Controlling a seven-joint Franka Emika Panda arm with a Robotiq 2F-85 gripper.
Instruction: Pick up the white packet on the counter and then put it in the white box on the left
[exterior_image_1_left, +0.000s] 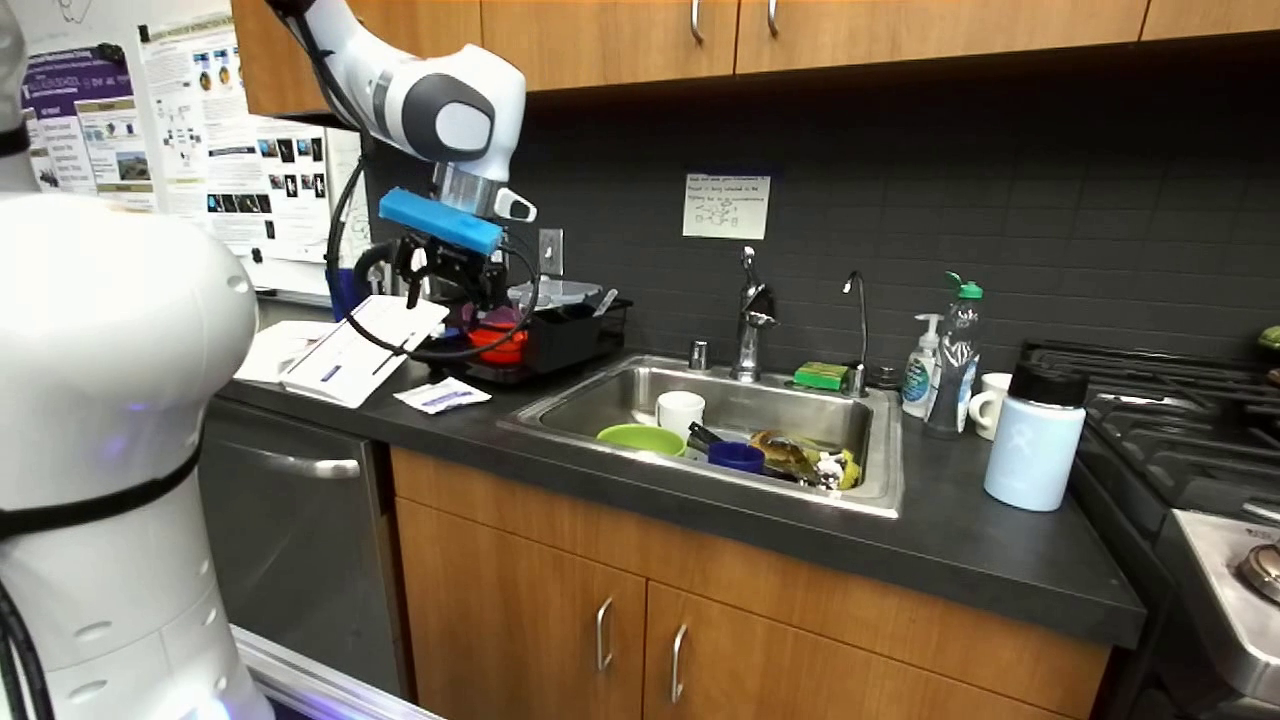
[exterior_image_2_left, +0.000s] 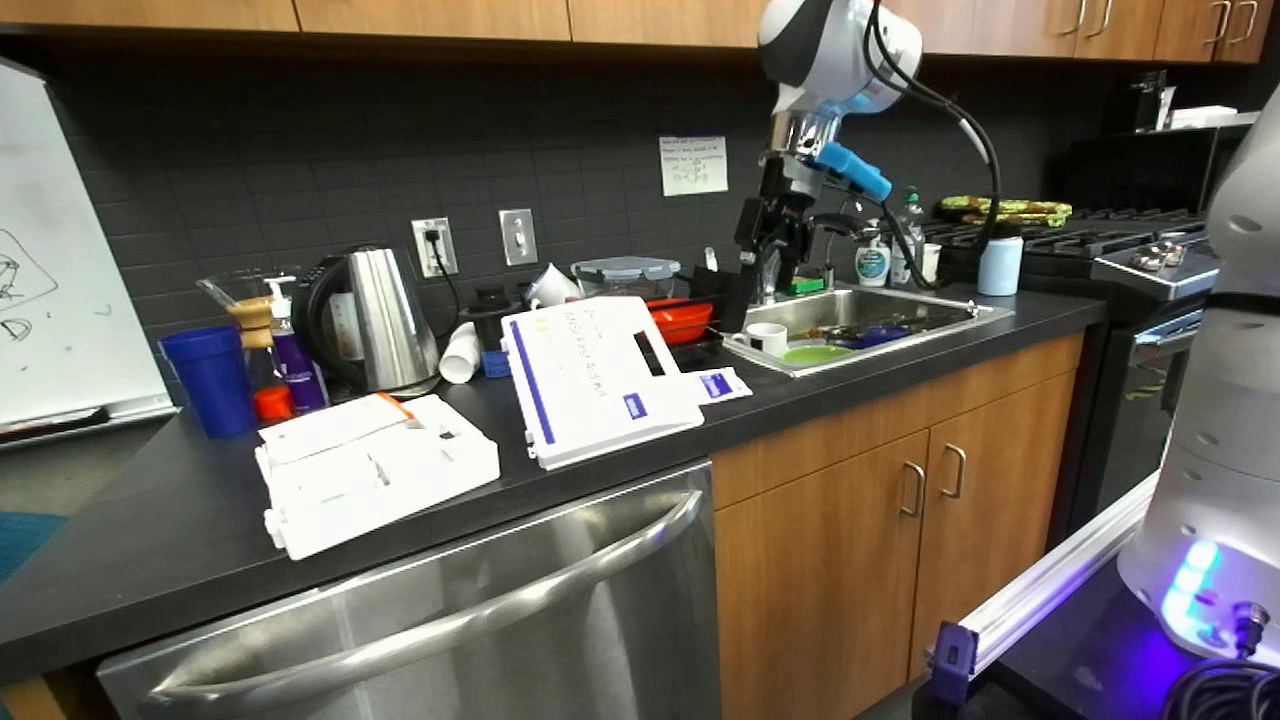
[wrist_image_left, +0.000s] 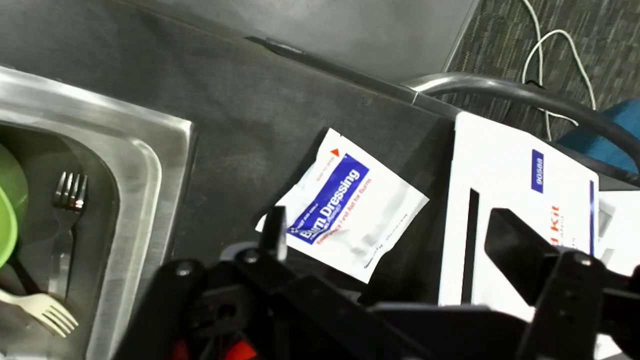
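Note:
The white packet (exterior_image_1_left: 442, 395) lies flat on the dark counter between the sink and the white box. It also shows in an exterior view (exterior_image_2_left: 722, 385), partly behind the box's lid. The wrist view shows its blue "Burn Dressing" label (wrist_image_left: 330, 200). The white box is an open first aid case: its base (exterior_image_2_left: 370, 470) lies on the counter to the left, and its lettered lid (exterior_image_2_left: 600, 385) is propped at a slant beside it. My gripper (wrist_image_left: 392, 230) is open and empty, above the counter near the packet. It also shows in both exterior views (exterior_image_1_left: 450, 290) (exterior_image_2_left: 765, 262).
The steel sink (exterior_image_1_left: 880, 490) holds dishes. A black rack (exterior_image_1_left: 570, 335) with a red bowl (exterior_image_1_left: 500, 343) stands behind the packet, close under the gripper. A kettle (exterior_image_2_left: 390, 320) and a blue cup (exterior_image_2_left: 210, 380) stand behind the box. Wooden cabinets (exterior_image_1_left: 610, 35) hang above.

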